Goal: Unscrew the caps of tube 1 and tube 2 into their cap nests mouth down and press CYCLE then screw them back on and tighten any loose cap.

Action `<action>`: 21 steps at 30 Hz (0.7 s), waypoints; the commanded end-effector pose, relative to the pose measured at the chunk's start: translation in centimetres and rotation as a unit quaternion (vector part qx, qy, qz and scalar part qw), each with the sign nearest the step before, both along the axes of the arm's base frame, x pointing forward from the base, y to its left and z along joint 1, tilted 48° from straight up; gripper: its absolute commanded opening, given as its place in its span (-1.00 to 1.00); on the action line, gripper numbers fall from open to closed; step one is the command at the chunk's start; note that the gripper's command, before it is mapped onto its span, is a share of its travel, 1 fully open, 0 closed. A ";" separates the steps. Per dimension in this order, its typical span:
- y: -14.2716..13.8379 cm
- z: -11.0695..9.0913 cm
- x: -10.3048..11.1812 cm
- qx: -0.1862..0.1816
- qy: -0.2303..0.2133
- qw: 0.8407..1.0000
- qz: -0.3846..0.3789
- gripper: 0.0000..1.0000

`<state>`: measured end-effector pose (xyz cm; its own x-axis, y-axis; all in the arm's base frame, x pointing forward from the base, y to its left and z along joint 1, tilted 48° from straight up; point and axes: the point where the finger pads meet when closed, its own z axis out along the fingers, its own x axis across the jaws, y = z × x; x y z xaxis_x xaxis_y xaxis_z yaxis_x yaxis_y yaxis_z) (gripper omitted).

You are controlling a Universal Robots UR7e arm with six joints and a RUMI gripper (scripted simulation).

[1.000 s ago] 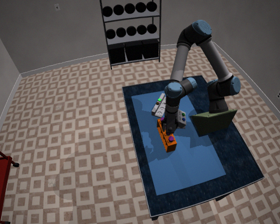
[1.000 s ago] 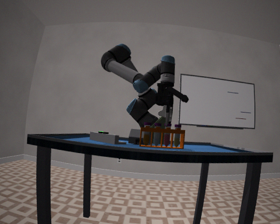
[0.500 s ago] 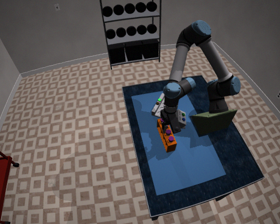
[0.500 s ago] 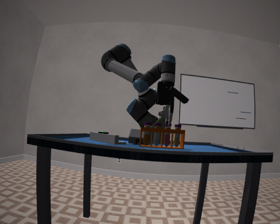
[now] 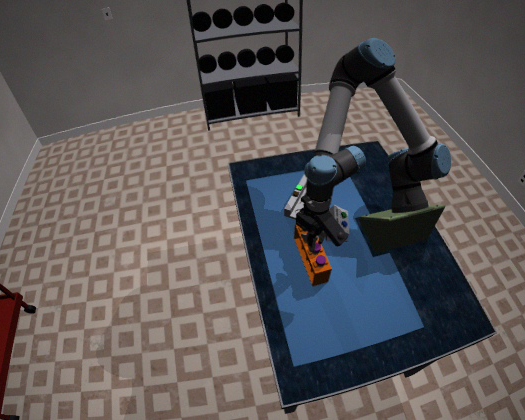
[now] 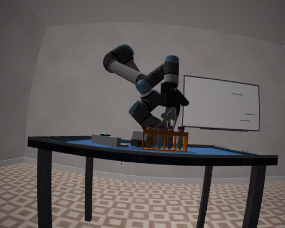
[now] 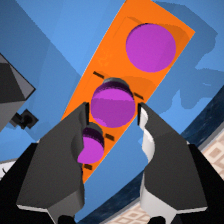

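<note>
1. The cap of tube 2 (image 5: 317, 247) (image 6: 170, 127) (image 7: 113, 105) is seated on tube 2 (image 6: 170, 141), second from the left in the decapping station (image 5: 322, 276) (image 6: 165, 133) (image 7: 112, 55), counted from the arm's base.
2. The gripper (image 5: 316, 244) (image 6: 171, 126) (image 7: 113, 104) is released: its fingertips are placed on either side of that cap, with a narrow gap seen at one side in the wrist view.
3. In the top view, the far end of the station is covered by the gripper, so the caps of tubes 3 and 4 are hidden. In the wrist view, the cap of tube 3 (image 6: 160, 126) (image 7: 92, 150) is partly covered by a finger, and the key housing (image 5: 338, 211) (image 6: 137, 138) (image 7: 15, 85) is cut off. The cap tray (image 5: 290, 210) (image 6: 105, 139) is partly hidden by the arm from above; its nests cannot be made out fully.
4. The cap of tube 2 is pointed mouth down, its axis vertical along the upright tube. The station's long axis is run steeply from upper left to lower right in the top view.
5. The cap of tube 1 (image 5: 321, 260) (image 6: 181, 128) (image 7: 151, 47) is also seated.
6. The green lamp (image 5: 299, 187) (image 6: 105, 134) is lit.
</note>
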<state>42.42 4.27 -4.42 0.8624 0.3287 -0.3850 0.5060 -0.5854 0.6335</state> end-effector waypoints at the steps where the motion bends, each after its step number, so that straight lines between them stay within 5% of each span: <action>1: 0.0 0.0 0.0 0.002 0.004 1.000 0.006 -1.00; 14: 0.0 0.0 0.0 0.002 0.004 1.000 0.006 -1.00; 21: 0.0 0.0 0.0 -0.001 -0.124 0.986 -0.111 -1.00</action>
<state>42.43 4.25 -4.42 0.9367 0.2299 -0.2641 0.3500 -0.6385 0.6854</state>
